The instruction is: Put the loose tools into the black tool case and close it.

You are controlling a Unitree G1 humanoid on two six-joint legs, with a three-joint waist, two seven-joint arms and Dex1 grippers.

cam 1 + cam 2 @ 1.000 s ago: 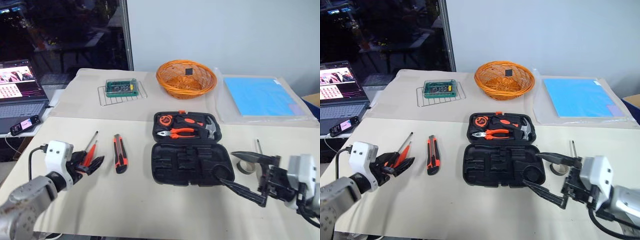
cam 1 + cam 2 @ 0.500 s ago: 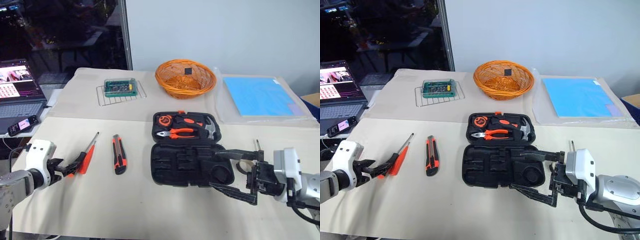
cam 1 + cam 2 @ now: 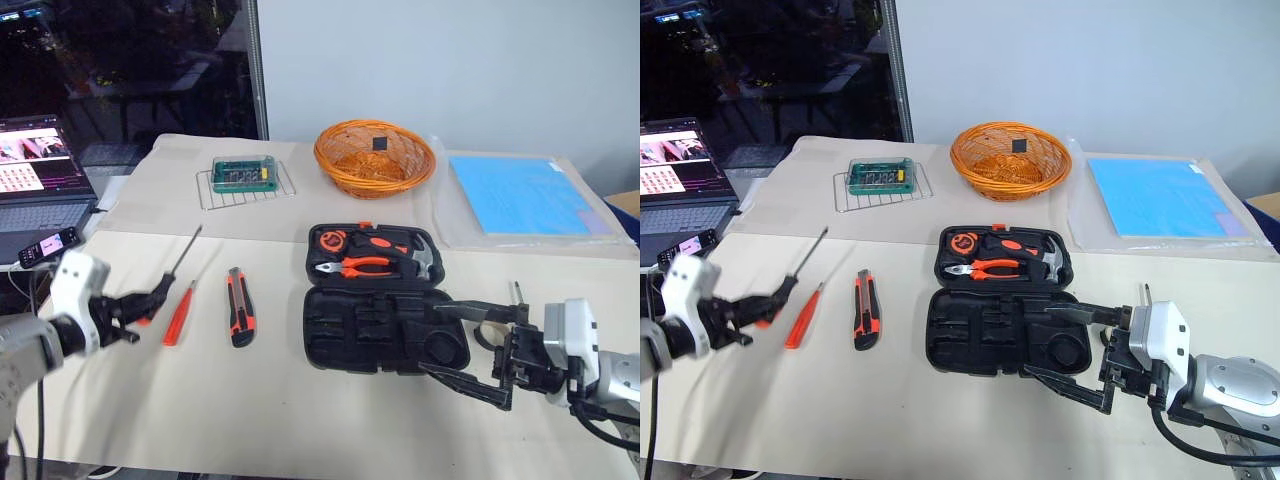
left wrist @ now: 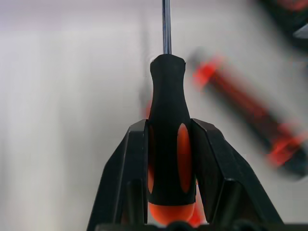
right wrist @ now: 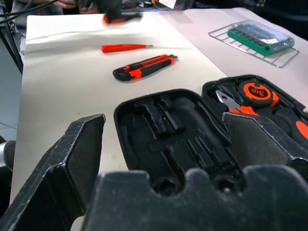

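My left gripper (image 3: 152, 296) is shut on a screwdriver (image 4: 168, 144) with a black-and-orange handle, held off the table at the left with its shaft angled up and away. A second, orange screwdriver (image 3: 178, 313) lies on the table just beside it, and the utility knife (image 3: 238, 305) lies further right. The black tool case (image 3: 385, 325) lies open in the middle. My right gripper (image 3: 435, 337) is open, its fingers spread over the case's near right corner. A third screwdriver's shaft (image 3: 515, 291) shows behind that hand.
Pliers (image 3: 355, 266), a hammer and a tape measure fill the case's far half. Behind it stand a wicker basket (image 3: 375, 156), a green box of bits (image 3: 242, 175) on a wire rack and a blue sheet (image 3: 520, 195). A laptop (image 3: 35, 175) and a phone sit at the far left.
My left gripper closed on one screwdriver and lifted it off the table, leaving the orange one lying there. The right gripper stayed open by the case.
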